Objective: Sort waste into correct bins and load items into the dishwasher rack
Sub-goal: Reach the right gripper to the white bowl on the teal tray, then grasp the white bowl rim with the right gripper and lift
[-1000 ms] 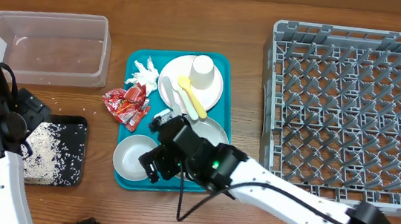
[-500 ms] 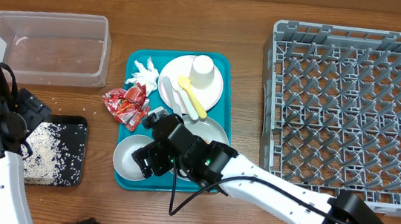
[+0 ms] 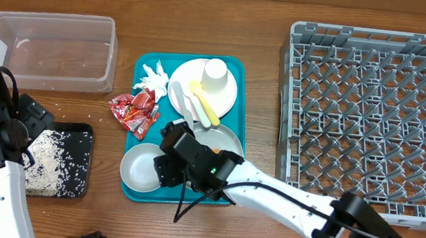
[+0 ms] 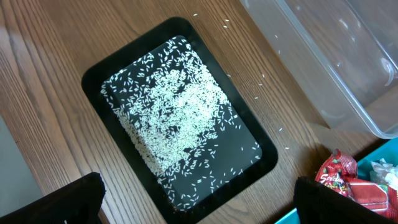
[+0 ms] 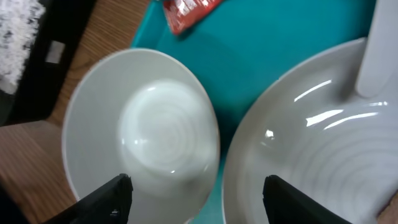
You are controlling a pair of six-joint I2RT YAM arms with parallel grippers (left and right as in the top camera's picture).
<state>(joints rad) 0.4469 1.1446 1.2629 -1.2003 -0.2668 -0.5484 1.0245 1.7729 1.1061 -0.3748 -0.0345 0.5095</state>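
Wooden table (image 3: 208,15) carries a teal tray (image 3: 149,58) where the right pincer (image 5: 199,186), jaws parted and gripping nothing, hangs over the small white bowl (image 5: 149,143) directly beneath it, while the left pincer (image 4: 199,199), spread wide, hovers above the rice-strewn black tray (image 4: 266,151).
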